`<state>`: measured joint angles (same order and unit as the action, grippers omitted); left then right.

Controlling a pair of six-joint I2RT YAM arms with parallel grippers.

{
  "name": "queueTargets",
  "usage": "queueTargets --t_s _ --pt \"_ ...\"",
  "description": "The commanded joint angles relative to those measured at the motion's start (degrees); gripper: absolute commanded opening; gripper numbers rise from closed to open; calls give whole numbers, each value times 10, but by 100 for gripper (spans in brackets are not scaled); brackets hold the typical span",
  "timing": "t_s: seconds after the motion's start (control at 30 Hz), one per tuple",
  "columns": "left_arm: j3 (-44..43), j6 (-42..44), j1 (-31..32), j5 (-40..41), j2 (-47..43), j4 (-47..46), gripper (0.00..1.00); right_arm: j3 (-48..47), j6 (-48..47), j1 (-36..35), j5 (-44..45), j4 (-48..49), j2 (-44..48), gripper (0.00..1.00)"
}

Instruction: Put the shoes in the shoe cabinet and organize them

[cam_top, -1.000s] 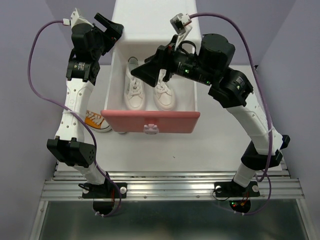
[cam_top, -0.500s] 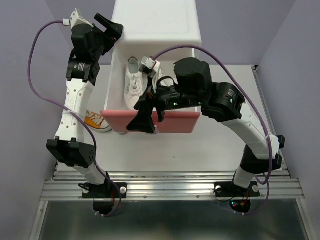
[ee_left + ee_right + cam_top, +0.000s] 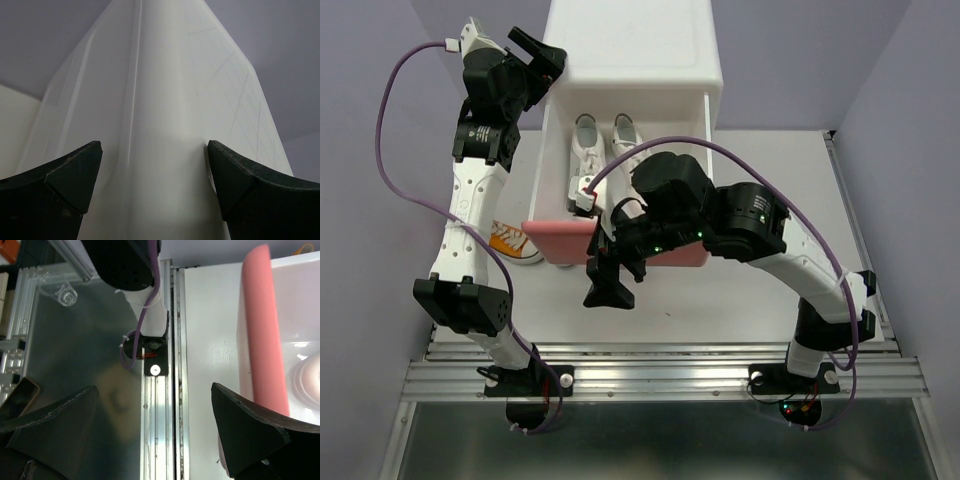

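The shoe cabinet (image 3: pixel 630 45) stands at the back, its salmon-pink drawer (image 3: pixel 560 240) pulled out. Two white shoes (image 3: pixel 586 150) lie side by side in the drawer, partly hidden by my right arm. One orange shoe (image 3: pixel 508 241) lies on the table left of the drawer, under my left arm; the other orange shoe is hidden. My right gripper (image 3: pixel 607 283) is open and empty, hanging just in front of the drawer front (image 3: pixel 262 330). My left gripper (image 3: pixel 542 55) is open at the cabinet's left corner (image 3: pixel 160 100), which sits between its fingers.
The aluminium mounting rail (image 3: pixel 660 375) runs along the near table edge and shows in the right wrist view (image 3: pixel 157 405) beside my left arm's base (image 3: pixel 150 347). Purple walls close in both sides. The cabinet's lower drawer is hidden under the open one.
My right gripper has swung from above the white shoes in the drawer, over the pink front, down to the near side of the drawer. The left arm has not moved.
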<state>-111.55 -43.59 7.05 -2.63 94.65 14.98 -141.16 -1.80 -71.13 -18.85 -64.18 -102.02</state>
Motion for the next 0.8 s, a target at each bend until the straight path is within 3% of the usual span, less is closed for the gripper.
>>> queueTargets --t_s 0.0,0.2,0.4,0.57,0.63,0.77 --pt "43 67 -16 73 59 210 96 12 -53 -1 11 -63 11 100" --pt "49 68 -15 76 58 210 96 82 -50 -1 42 -75 24 100" --pt "55 67 -15 78 54 209 96 88 -51 -6 208 -39 12 100" --pt "44 71 -15 79 56 216 96 61 -67 -6 398 27 -5 100" --pt "38 72 -14 79 56 219 96 49 -66 18 443 44 -16 100" --pt "27 73 -12 76 57 219 96 25 -55 75 438 94 -38 100"
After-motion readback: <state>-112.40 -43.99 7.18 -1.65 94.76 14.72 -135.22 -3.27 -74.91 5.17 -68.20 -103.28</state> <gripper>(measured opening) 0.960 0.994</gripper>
